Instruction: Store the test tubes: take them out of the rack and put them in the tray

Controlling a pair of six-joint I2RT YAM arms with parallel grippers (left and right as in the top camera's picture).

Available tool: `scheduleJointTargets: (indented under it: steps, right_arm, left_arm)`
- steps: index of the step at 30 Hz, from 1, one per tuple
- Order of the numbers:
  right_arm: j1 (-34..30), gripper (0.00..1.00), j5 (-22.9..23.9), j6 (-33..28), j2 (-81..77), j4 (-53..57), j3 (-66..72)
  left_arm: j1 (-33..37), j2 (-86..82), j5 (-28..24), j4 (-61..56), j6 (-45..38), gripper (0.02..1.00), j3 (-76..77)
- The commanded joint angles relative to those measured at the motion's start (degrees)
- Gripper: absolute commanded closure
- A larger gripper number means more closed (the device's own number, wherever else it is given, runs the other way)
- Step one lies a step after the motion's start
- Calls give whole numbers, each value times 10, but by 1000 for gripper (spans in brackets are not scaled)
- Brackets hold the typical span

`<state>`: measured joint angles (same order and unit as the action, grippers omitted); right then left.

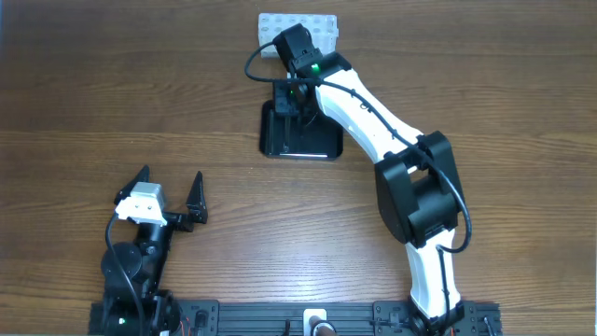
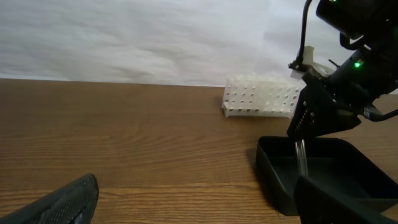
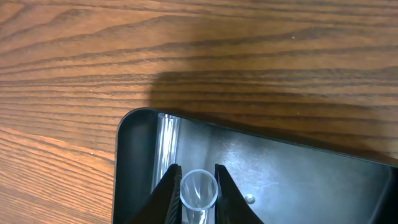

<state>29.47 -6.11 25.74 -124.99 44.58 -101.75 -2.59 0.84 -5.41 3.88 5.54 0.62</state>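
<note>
Hanging over the black tray (image 1: 322,149), the right claw (image 3: 198,173) is clenched on an upright test tube (image 3: 199,193). A second tube (image 3: 166,140) lies inside along the tray's wall. The white rack (image 1: 312,23) stands just beyond the tray. The left claw (image 1: 171,179) is spread wide, well apart from them, over the counter (image 1: 112,84).

**Brown wood table, white backdrop behind**

The work surface is a wooden table (image 1: 93,93) — mid-brown, with darker grain running along its length in long wavy streaks. Beyond the table's far edge rises a plain white backdrop (image 2: 124,37), faintly mottled, which meets the wood in a straight line. Light falls evenly across the table; a soft, broad shadow (image 3: 249,87) darkens one patch of its surface.
</note>
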Motion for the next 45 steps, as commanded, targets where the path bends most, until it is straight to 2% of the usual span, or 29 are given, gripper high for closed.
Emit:
scheduleJointTargets:
  steps: [1, 12, 27, 30, 34, 37, 40, 42, 45]
  right_arm:
    - [6, 884, -3, 4, -17, 3, 3]
    - [6, 709, -3, 3, -21, 9, 3]
    - [4, 687, -3, -7, -17, 7, 2]
    - [3, 595, -2, -16, -6, 4, 2]
    - [1, 380, -2, -62, 37, -14, 2]
    - [1, 301, 1, -95, 82, -22, 2]
    - [0, 156, 33, -139, 125, -35, 2]
    - [-4, 66, 88, -145, 147, -52, 2]
    - [-15, 47, 174, -146, 158, -97, 2]
  left_arm:
    - [2, -5, -6, 1, -6, 18, -3]
    - [2, -5, -6, 1, -6, 18, -3]
    - [2, -5, -6, 1, -6, 18, -3]
    - [2, -5, -6, 1, -6, 18, -3]
    - [2, -5, -6, 1, -6, 18, -3]
    - [2, -5, -6, 1, -6, 18, -3]
    - [2, -5, -6, 1, -6, 18, -3]
    - [2, -5, -6, 1, -6, 18, -3]
    - [2, -5, -6, 1, -6, 18, -3]
